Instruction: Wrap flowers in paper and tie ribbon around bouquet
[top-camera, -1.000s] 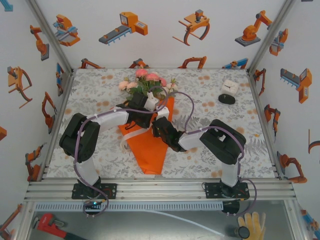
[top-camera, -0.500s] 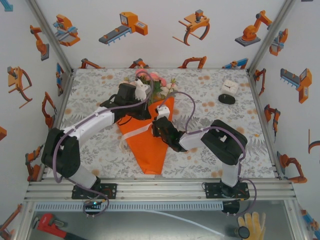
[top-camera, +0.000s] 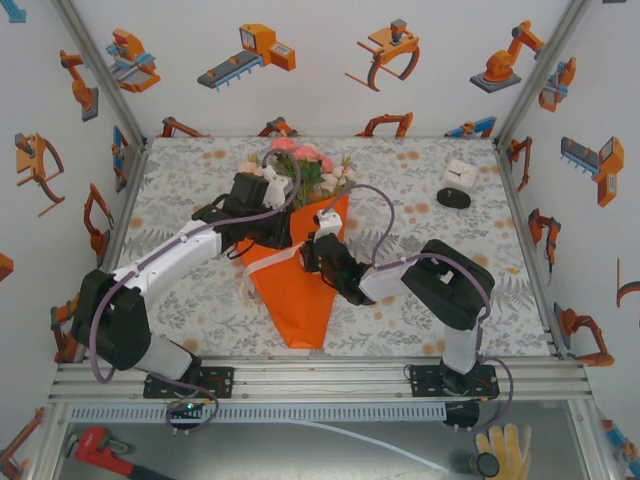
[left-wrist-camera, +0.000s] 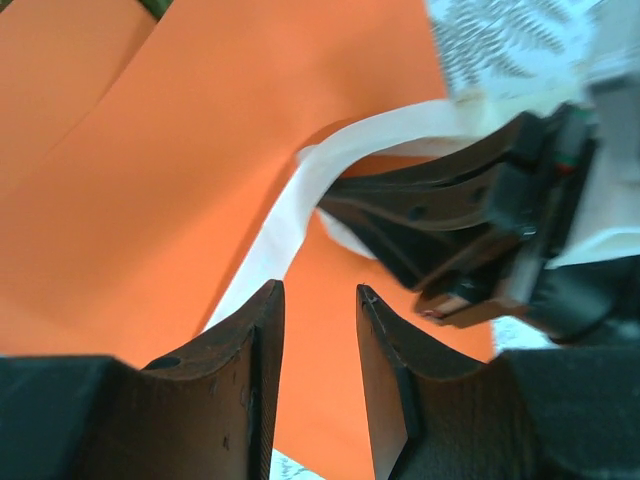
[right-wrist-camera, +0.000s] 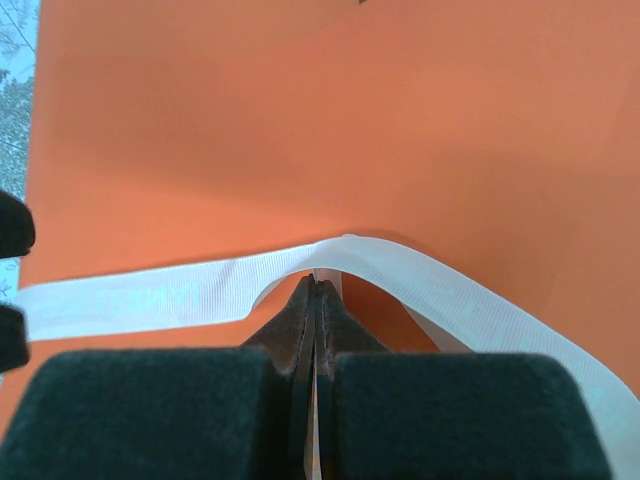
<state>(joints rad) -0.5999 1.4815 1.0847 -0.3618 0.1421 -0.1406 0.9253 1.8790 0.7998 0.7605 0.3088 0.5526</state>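
Left claw (left-wrist-camera: 318, 292): 2 dark fingers apart, nothing between them, above bright orange matte paper cone (top-camera: 298, 300). Cone lies mid-table on grey floral cloth (top-camera: 190, 300), with pink and cream blooms with green leaves (top-camera: 303, 162) at far wide end. Sheer cream-white ribbon (right-wrist-camera: 140, 297) crosses cone's waist. Right claw (right-wrist-camera: 316, 285): fingers together, pinching ribbon.
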